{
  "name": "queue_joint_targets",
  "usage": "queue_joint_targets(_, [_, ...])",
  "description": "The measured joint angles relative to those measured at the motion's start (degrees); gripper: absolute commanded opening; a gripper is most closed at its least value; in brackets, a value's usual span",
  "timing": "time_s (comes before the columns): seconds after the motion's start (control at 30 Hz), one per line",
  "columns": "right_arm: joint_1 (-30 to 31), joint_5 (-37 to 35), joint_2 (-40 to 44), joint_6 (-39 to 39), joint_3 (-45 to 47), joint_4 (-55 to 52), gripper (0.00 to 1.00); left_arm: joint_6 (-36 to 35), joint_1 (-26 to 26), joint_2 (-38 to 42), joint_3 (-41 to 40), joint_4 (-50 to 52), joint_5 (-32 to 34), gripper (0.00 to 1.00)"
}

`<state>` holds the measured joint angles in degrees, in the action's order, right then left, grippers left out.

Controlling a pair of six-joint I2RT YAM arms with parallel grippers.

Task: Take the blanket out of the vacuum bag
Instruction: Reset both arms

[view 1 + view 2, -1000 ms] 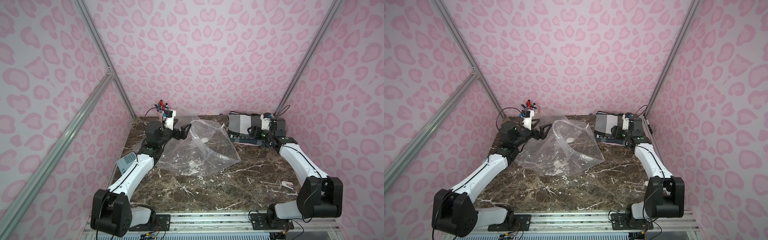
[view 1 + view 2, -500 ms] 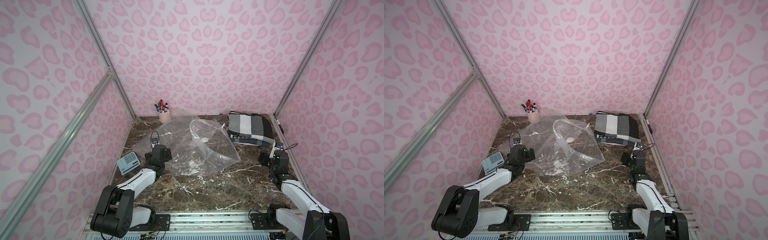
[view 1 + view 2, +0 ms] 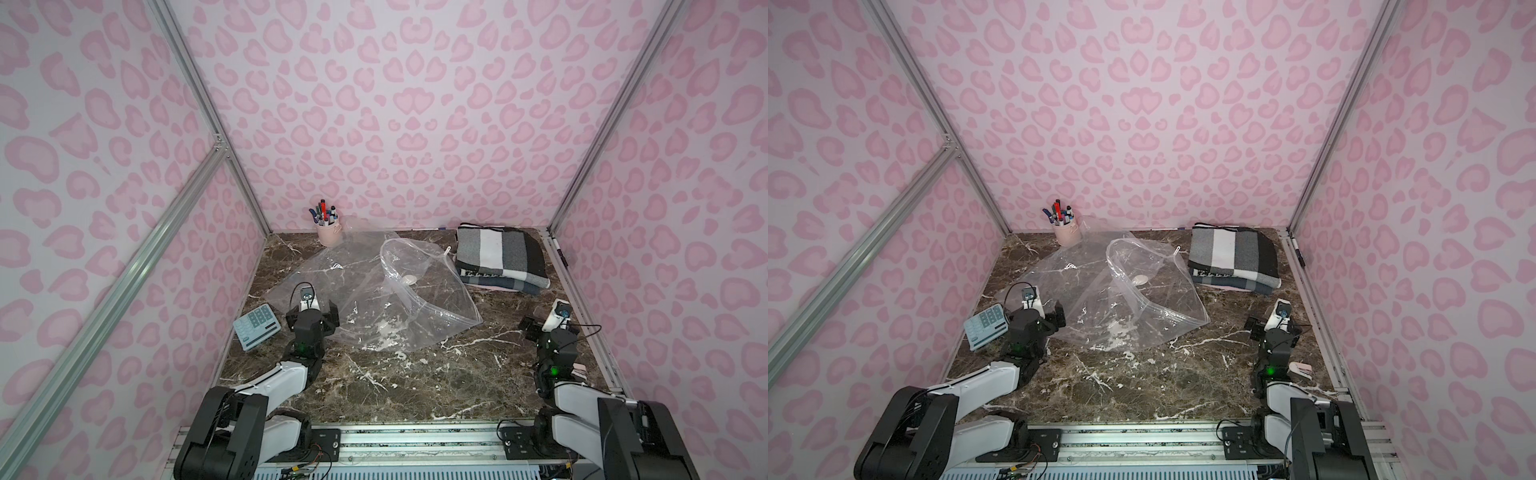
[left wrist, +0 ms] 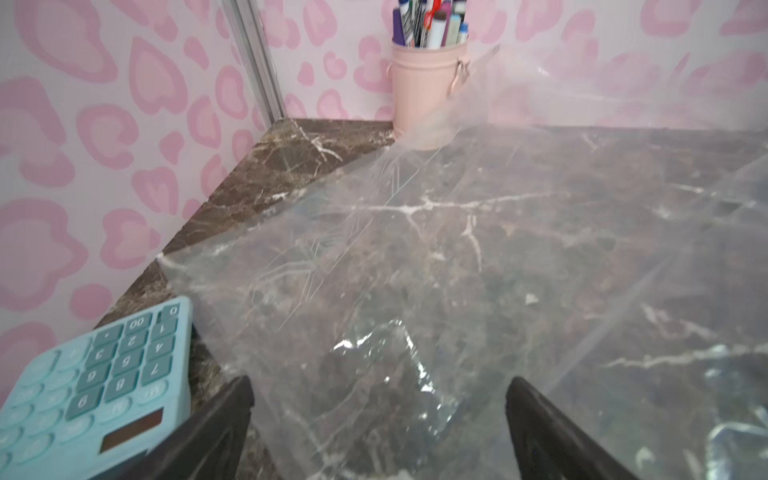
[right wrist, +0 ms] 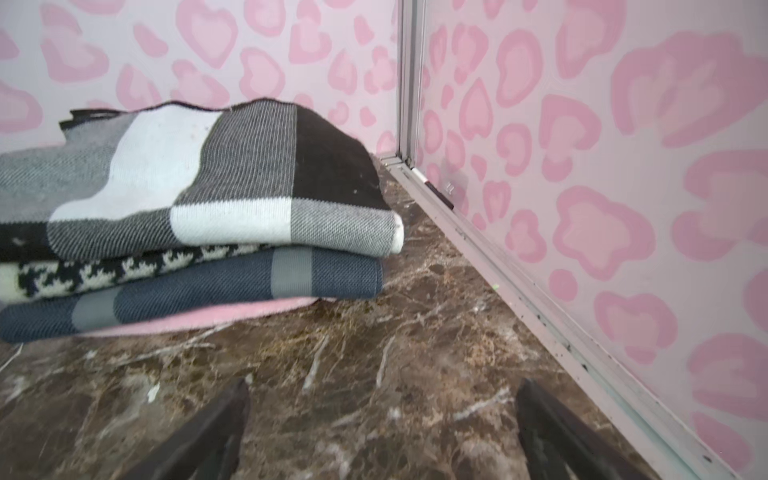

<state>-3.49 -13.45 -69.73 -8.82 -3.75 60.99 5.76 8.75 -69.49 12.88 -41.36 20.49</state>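
Left gripper [image 4: 378, 386], 8 o'clock on table [image 3: 415, 386]: jaws spread wide, holding nothing, at the near edge of the vacuum bag [image 3: 374, 299]. Right gripper [image 5: 382, 386], 4 o'clock: jaws spread wide, holding nothing. Vacuum bag lies crumpled at centre. Blanket [image 3: 500, 259] sits folded at 1 o'clock, outside the vacuum bag.

A plaid blanket [image 5: 199, 187] tops a folded stack [image 5: 187, 291] on the marble tabletop [image 5: 374, 353] near the pink-spotted wall [image 5: 602, 208]; the right hand [image 5: 382, 436] gapes empty, short of it.

Glossy plastic vacuum bag [image 3: 365, 307]; apparently knitted blanket [image 3: 500, 257].
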Motion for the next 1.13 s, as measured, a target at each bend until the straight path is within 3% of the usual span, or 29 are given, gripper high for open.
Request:
queue_joint_targets(0.17, [-1.36,13.55,-17.03,2.89,-5.86,10.71,1.00,-3.48,-2.95,-9.20,1.22,-12.44,-6.58,0.97])
queue_joint_targets(0.3, [0.04,20.55,-19.02,6.19,-6.10,14.67,1.00,-6.19,-3.72,-16.24,3.69,-20.59,-11.28,0.97])
queue_joint_targets(0.6, [1.27,19.23,-18.56,7.13,-9.14,12.09,1.00,-8.79,-5.33,-19.47,1.36,-25.94,-18.34,0.97])
queue_joint_targets(1.13, [3.26,14.14,-18.43,7.82,-9.20,10.73,1.00,-9.07,-5.09,-19.47,1.07,-28.89,-18.88,0.97])
